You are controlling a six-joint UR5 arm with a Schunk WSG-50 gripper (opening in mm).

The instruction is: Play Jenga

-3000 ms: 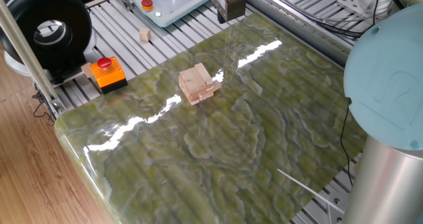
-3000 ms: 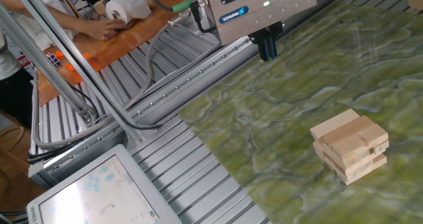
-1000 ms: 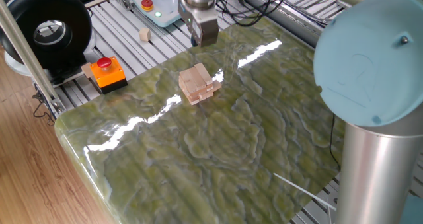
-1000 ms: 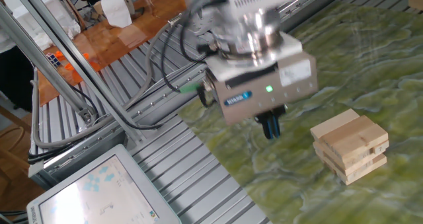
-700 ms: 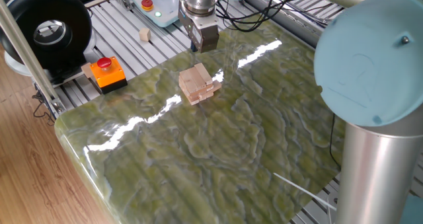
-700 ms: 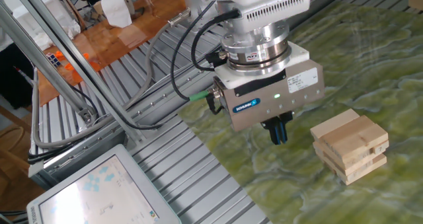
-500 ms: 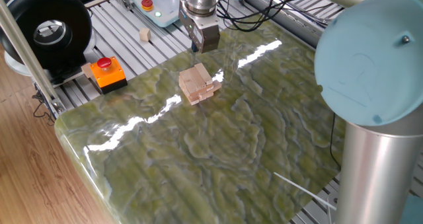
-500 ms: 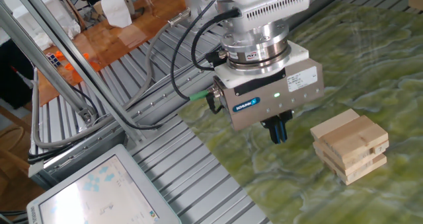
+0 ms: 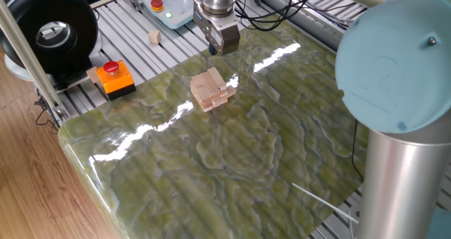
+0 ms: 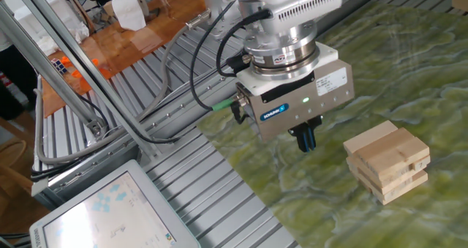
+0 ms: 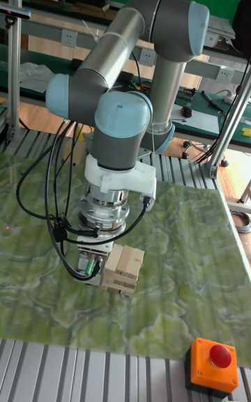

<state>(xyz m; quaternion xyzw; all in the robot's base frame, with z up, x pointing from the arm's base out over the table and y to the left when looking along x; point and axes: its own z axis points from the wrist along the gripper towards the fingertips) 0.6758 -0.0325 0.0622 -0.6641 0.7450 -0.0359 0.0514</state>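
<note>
Green marbled tabletop point(image 10: 409, 72): near its back edge a grey two-finger gripper point(image 10: 307, 140) hangs low with its dark fingers close together, gripping nothing, just beside a small stack of pale wooden Jenga bars point(image 10: 387, 160) laid crosswise, standing apart from it

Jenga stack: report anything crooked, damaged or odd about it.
The stack is low and uneven: its bars do not line up flush, and some ends jut past the layers beside them. No bar has fallen off, and no damage shows. The gripper hangs beside it, apart.
</note>
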